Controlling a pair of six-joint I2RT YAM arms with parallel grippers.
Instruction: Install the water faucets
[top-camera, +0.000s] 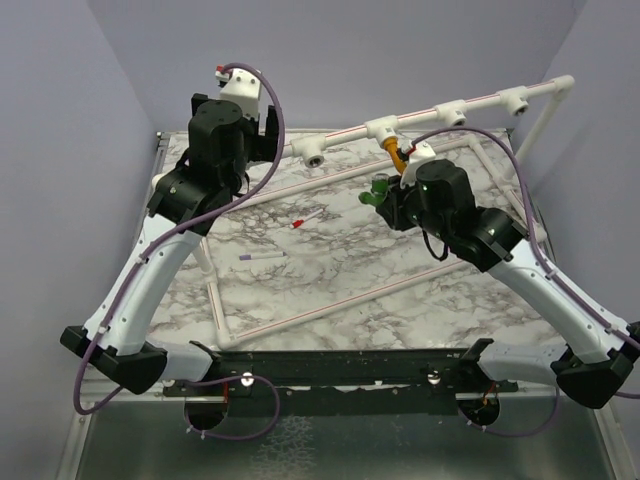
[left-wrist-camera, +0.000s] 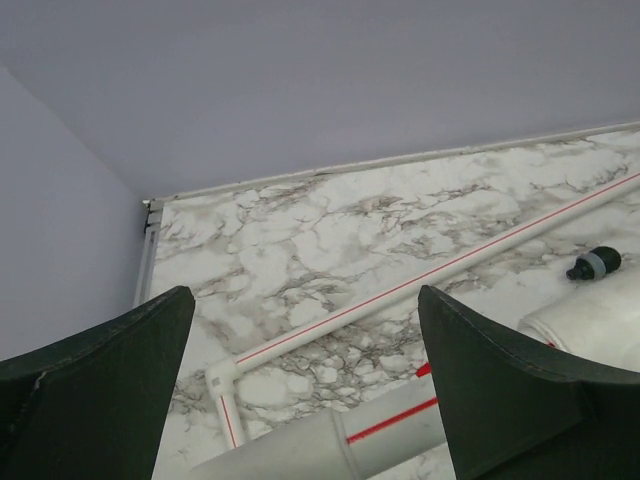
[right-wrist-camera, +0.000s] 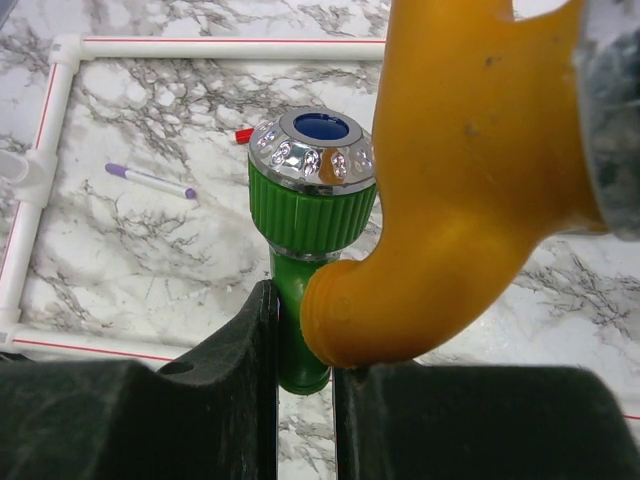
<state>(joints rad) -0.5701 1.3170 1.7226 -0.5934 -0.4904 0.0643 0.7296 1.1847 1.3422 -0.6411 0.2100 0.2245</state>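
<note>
The green faucet (right-wrist-camera: 310, 200), with a silvery round end facing up, is held by its stem between my right gripper's (right-wrist-camera: 305, 345) shut fingers. In the top view it (top-camera: 378, 188) is high over the table, just in front of the raised pipe. The mustard-orange faucet (right-wrist-camera: 470, 170) fills the foreground and touches the green one; in the top view it (top-camera: 397, 155) hangs from a T-socket (top-camera: 383, 128) of the white red-striped pipe. My left gripper (left-wrist-camera: 305, 300) is open, with a pipe section (left-wrist-camera: 340, 435) low between its fingers, near the pipe's left end (top-camera: 312, 153).
A thin white pipe frame (top-camera: 330, 305) lies flat on the marble table. A purple pen (top-camera: 262, 256) and a red pen (top-camera: 305, 218) lie inside it. A small black piece with a grey band (left-wrist-camera: 595, 264) lies on the table. Walls close in on three sides.
</note>
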